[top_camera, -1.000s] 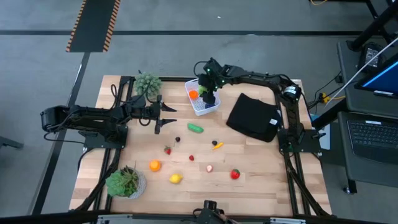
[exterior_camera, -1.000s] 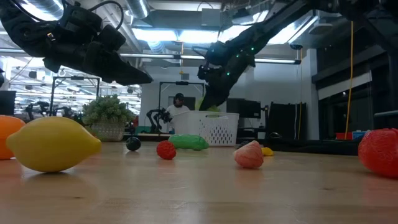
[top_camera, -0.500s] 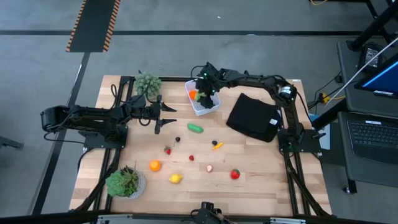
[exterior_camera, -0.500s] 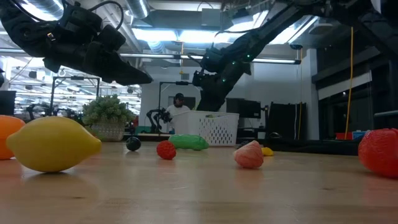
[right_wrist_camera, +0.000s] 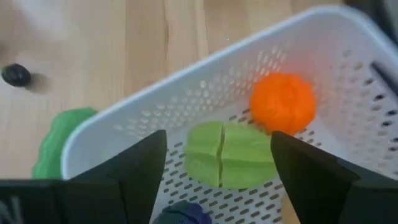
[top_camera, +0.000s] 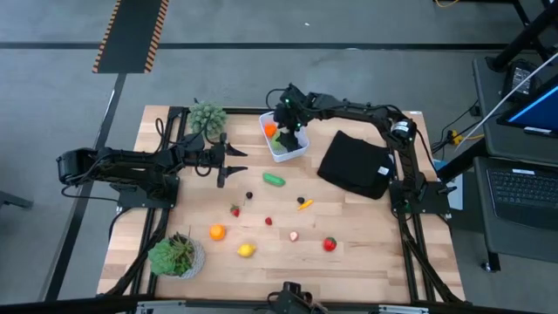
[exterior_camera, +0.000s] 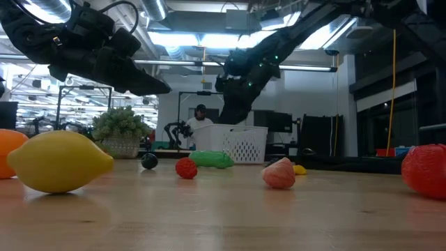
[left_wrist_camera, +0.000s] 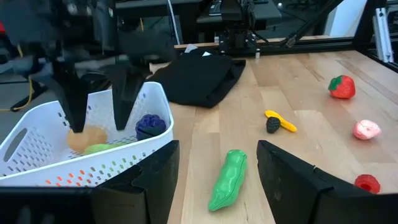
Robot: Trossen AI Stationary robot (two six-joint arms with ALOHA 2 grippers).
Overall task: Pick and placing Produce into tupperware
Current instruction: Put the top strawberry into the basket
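The white tub (top_camera: 286, 144) stands at the table's far middle. An orange piece (right_wrist_camera: 283, 102), a light green piece (right_wrist_camera: 227, 152) and a dark purple piece (left_wrist_camera: 149, 124) lie in it. My right gripper (top_camera: 289, 118) hangs open over the tub with its fingers (left_wrist_camera: 121, 87) reaching down inside, holding nothing. My left gripper (top_camera: 231, 164) is open and empty at the table's left, pointing at the tub. Loose produce lies on the table: a green cucumber (top_camera: 274, 180), a lemon (top_camera: 247, 250), an orange (top_camera: 216, 232) and a red strawberry (top_camera: 330, 244).
A black folded cloth (top_camera: 356, 163) lies right of the tub. One potted plant (top_camera: 207, 116) stands left of the tub, another (top_camera: 177, 255) at the near left corner. Small pieces (top_camera: 303, 203) are scattered over the table's middle.
My right gripper has sunk a little over the tub and shifted slightly toward the table's left edge.
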